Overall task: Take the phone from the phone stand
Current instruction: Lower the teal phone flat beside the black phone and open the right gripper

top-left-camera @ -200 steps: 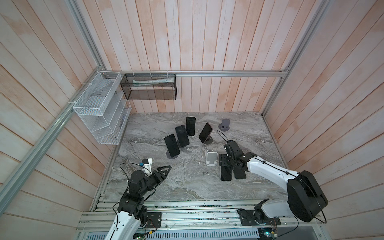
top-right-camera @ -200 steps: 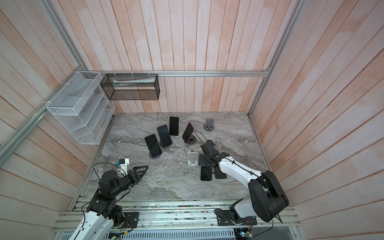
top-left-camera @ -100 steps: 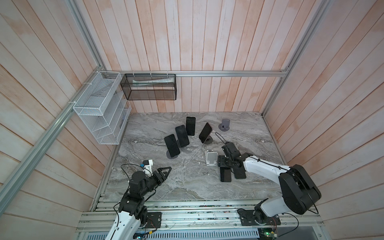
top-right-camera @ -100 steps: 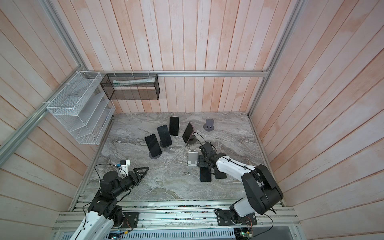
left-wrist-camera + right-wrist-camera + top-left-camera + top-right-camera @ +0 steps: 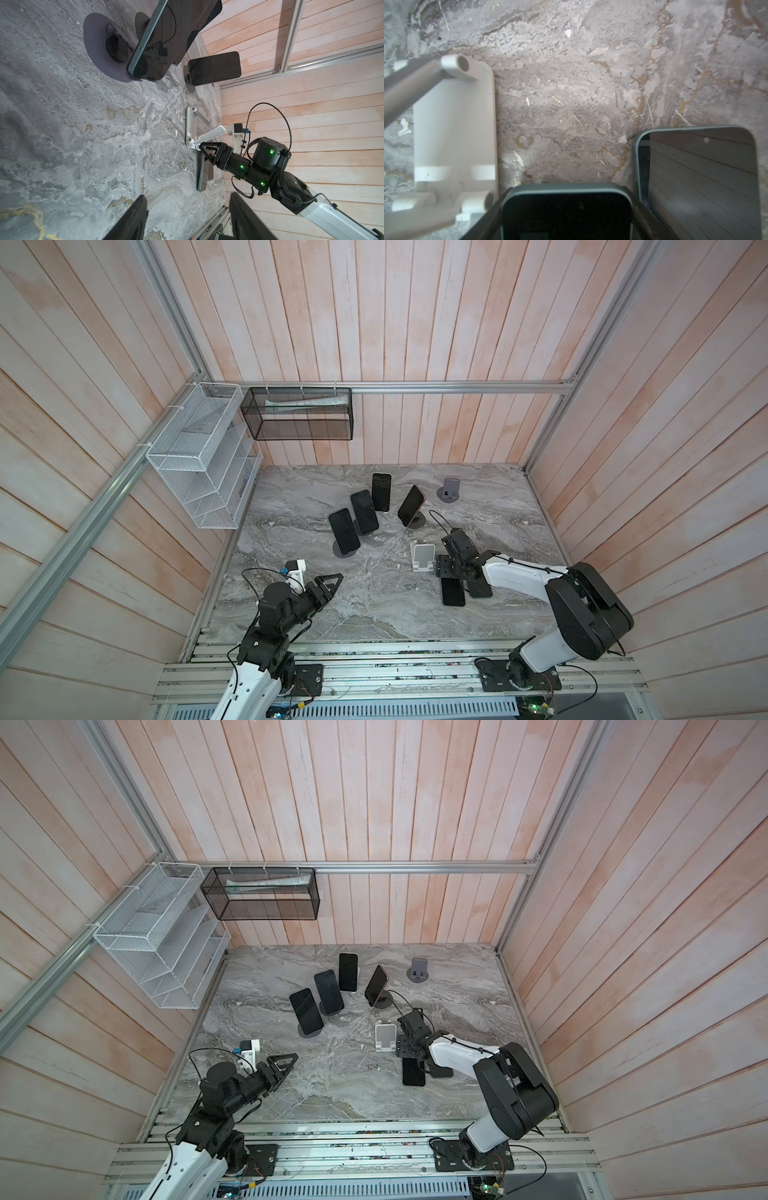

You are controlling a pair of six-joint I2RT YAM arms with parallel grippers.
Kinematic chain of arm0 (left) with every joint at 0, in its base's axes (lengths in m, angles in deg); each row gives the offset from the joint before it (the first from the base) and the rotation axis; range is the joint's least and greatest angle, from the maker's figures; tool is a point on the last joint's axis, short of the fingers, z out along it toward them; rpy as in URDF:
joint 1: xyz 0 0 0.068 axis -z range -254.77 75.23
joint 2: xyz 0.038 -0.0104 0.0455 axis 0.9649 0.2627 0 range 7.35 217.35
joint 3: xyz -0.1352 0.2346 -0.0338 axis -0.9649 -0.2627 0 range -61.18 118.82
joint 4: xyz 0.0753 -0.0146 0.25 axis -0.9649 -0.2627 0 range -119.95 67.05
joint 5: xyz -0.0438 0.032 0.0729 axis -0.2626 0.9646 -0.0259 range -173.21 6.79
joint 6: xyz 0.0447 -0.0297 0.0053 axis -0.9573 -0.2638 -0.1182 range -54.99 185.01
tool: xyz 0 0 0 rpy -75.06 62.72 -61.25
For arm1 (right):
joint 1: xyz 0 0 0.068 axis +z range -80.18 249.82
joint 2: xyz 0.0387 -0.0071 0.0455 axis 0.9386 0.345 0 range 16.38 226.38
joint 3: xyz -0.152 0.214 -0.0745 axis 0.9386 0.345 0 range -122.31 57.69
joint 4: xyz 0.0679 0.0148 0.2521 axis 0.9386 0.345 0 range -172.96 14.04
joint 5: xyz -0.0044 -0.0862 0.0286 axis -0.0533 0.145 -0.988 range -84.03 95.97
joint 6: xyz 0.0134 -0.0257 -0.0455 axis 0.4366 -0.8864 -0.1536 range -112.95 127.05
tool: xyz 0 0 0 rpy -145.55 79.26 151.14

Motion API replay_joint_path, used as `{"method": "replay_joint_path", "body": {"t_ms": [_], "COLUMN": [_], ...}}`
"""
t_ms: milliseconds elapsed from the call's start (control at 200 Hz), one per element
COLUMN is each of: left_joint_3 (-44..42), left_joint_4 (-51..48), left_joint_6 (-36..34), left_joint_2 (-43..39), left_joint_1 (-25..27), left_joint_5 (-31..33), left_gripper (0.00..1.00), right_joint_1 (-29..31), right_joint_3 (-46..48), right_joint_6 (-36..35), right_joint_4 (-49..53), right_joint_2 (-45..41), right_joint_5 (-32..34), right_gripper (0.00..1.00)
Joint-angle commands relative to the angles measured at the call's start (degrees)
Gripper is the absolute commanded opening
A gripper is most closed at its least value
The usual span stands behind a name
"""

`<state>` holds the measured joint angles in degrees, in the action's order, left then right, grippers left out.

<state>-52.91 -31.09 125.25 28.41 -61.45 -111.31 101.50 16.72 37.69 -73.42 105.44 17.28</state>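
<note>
We count six dark phones on the marble desk [image 5: 374,614]. Four upright phones [image 5: 343,531] lean in a loose cluster. Two lie flat side by side: the front flat phone [image 5: 453,593] and the second flat phone [image 5: 481,589]. Two stands are in plain sight, one white folding stand [image 5: 423,558] and one grey round-based stand [image 5: 450,491]. Those under the upright phones are partly hidden, so we cannot number them. Two mesh baskets hang on the walls, one white rack [image 5: 199,460] and one black basket [image 5: 299,414]. There are two robot arms, the left arm [image 5: 286,605] and the right arm [image 5: 519,576].

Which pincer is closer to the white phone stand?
Right. The right pincer, gripping a phone, is beside the white phone stand; the left pincer hovers far across the table.
</note>
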Motion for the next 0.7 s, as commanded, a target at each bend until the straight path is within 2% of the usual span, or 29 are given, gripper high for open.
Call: {"method": "replay_joint_path", "body": {"t_ms": [0,440,695], "left_joint_3": [1.05,0.83,-0.1], "left_joint_4": [-0.63,-5.46,-3.1], "left_joint_6": [-0.32,-2.06,-1.51], "left_joint_2": [0.3,-2.12,-1.17], "left_joint_1": [0.39,0.39,0.39], "left_joint_5": [-0.05,0.76,0.44], "left_gripper": [0.65,0.65,0.65], "right_joint_1": [-0.17,1.72,2.11], "right_joint_3": [1.05,0.59,0.63], "right_joint_6": [1.1,1.58,0.7], "right_joint_4": [0.25,-1.28,-1.19], "right_joint_2": [3.69,8.55,10.07], "right_joint_5": [0.87,0.12,-2.0], "right_gripper": [0.71,0.78,0.79]}}
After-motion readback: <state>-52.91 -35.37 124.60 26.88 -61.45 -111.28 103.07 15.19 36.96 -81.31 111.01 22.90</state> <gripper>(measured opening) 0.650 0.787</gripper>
